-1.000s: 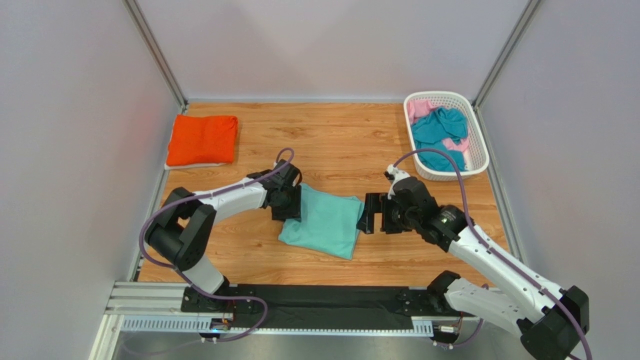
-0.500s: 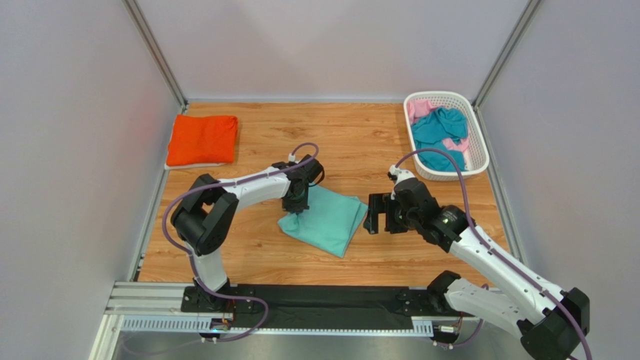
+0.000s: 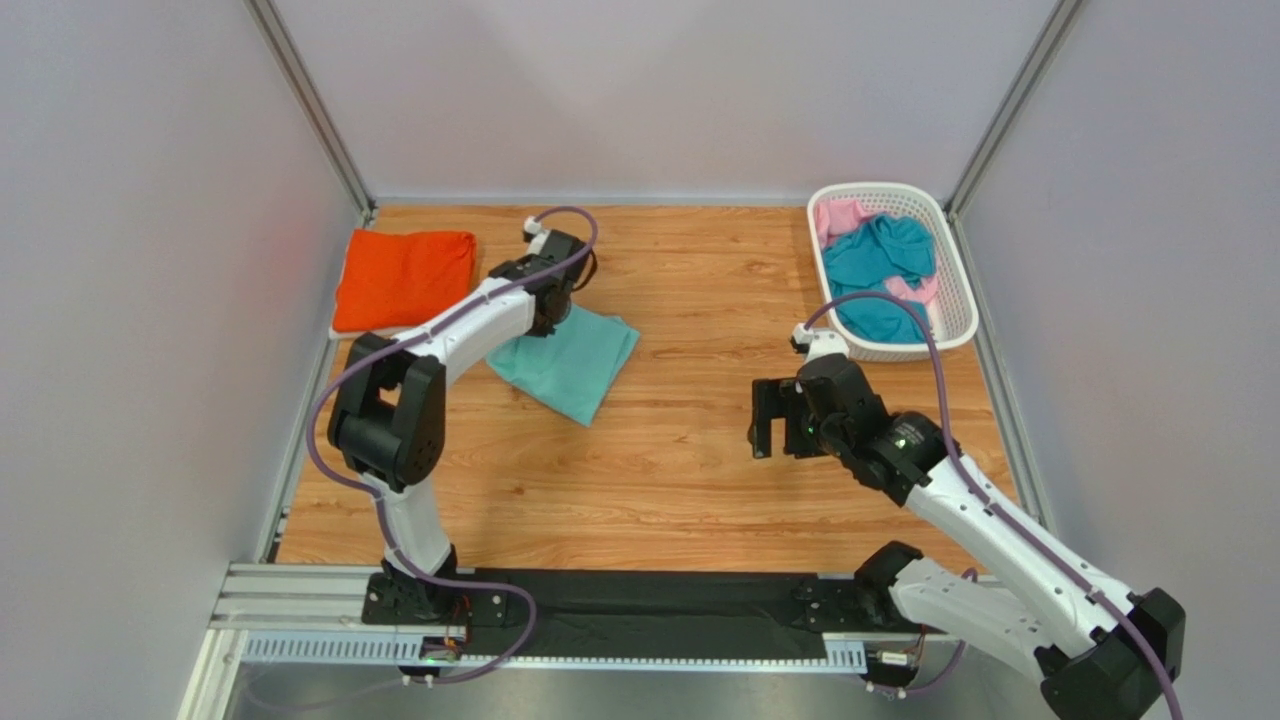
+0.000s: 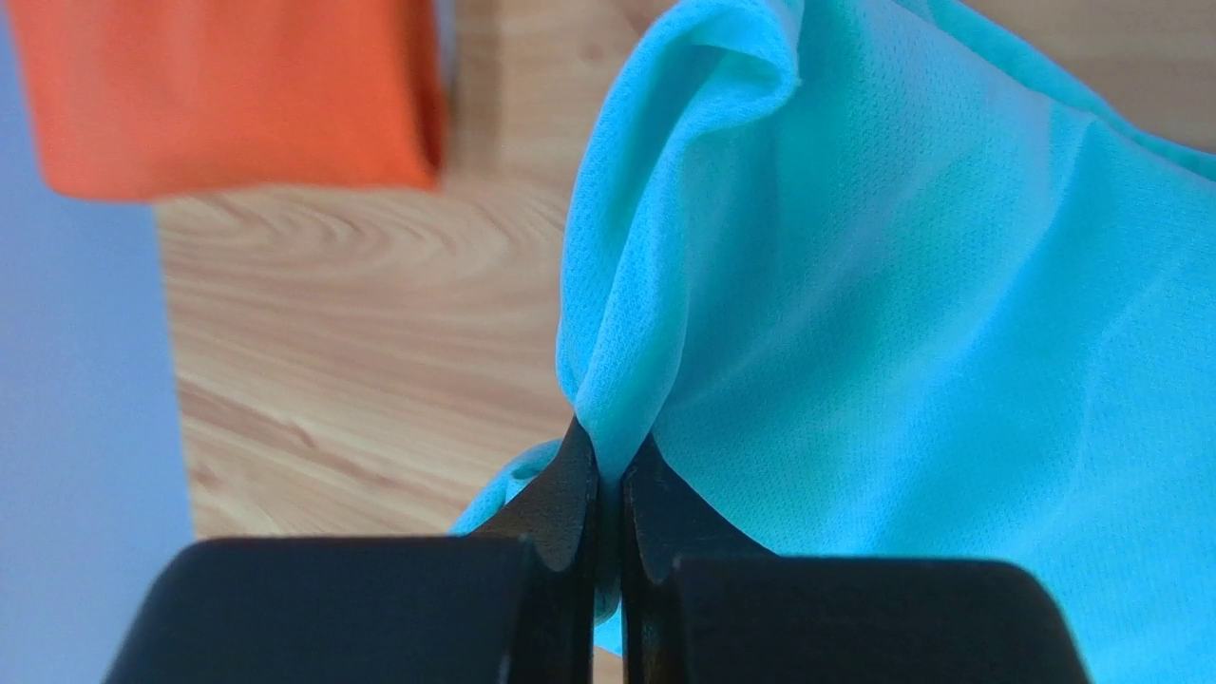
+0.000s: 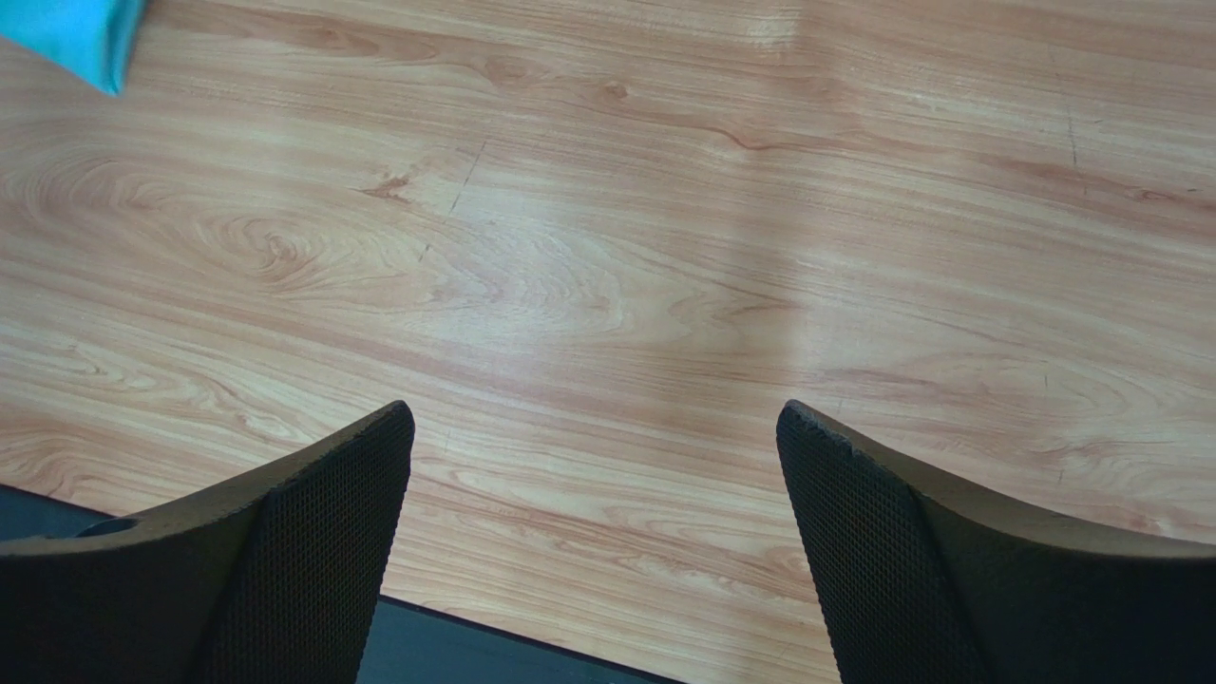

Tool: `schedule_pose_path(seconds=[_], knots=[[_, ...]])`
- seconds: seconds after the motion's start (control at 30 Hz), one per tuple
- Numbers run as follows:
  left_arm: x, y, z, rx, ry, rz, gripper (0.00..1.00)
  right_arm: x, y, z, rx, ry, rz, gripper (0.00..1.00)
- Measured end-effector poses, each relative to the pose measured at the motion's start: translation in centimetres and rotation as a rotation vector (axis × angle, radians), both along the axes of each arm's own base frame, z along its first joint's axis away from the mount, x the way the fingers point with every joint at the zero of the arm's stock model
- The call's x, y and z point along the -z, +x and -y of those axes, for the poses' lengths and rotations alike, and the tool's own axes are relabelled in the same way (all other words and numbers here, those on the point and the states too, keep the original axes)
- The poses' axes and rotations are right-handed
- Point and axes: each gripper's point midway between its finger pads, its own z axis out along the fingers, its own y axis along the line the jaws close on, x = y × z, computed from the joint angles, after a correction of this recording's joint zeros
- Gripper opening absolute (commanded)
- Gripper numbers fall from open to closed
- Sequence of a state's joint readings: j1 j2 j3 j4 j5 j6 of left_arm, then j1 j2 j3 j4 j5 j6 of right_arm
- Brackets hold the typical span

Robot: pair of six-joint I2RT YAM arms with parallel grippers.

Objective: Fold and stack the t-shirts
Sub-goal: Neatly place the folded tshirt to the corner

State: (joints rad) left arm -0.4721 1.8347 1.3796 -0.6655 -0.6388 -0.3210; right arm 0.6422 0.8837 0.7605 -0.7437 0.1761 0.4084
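Presently, at the upper left of the overhead view, the orange t-shirt [image 3: 403, 281] lies folded into a neat rectangular pad on the tabletop [image 3: 691, 480]; a pale edge shows along its lower side.

Just right of it, the left end effector [image 4: 610, 463] is fully closed, pinching a bunched fold of the mint-green t-shirt [image 3: 571, 363]. The wrist view shows the cloth gathered into a ridge between the black jaws, and the rest drapes down onto the wood-grain surface. The fabric is a fine mesh knit, matte and thin.

Judgement: the garment is light, limp and not fragile. It will likely sag and come unfolded if carried by a single point, so a hold at a folded edge or corner that gathers all layers is advisable.

Right of centre, the right end effector [image 5: 593, 416] hangs wide open over bare laminate. It holds nothing and is well apart from the mint-green garment.

At the upper right, the white slotted basket [image 3: 959, 285] contains a crumpled teal t-shirt [image 3: 879, 263] and a pink t-shirt [image 3: 842, 219], both unfolded.
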Motion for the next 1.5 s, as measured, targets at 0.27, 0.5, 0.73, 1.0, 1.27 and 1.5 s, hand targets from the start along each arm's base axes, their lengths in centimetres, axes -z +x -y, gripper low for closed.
schedule_pose_path(seconds=[0.27,0.5,0.73,1.0,1.27,1.5], knots=[[-6.1,6.4,-7.4,-0.093,0.068,0.164,0.0,0.7,0.6,0.9,0.037,-0.027,-0.021,1.0],[-9.3,9.4,-12.5,-0.097,0.166,0.216,0.0,1.0,1.2,1.7,0.079,-0.033,-0.033,1.0],[-11.8,11.2,-14.4,-0.072,0.236,0.23,0.0,1.5,1.5,2.4,0.105,-0.04,-0.054,1.0],[-14.2,11.8,-14.7,-0.072,0.254,0.275,0.0,1.6,1.6,2.5,0.107,-0.033,-0.064,1.0],[-14.0,11.1,-17.8,-0.168,0.239,0.279,0.0,1.6,1.6,2.5,0.112,-0.021,-0.071,1.0],[-13.3,10.7,-20.6,-0.237,0.211,0.279,0.0,1.7,1.7,2.7,0.119,-0.018,-0.076,1.0]])
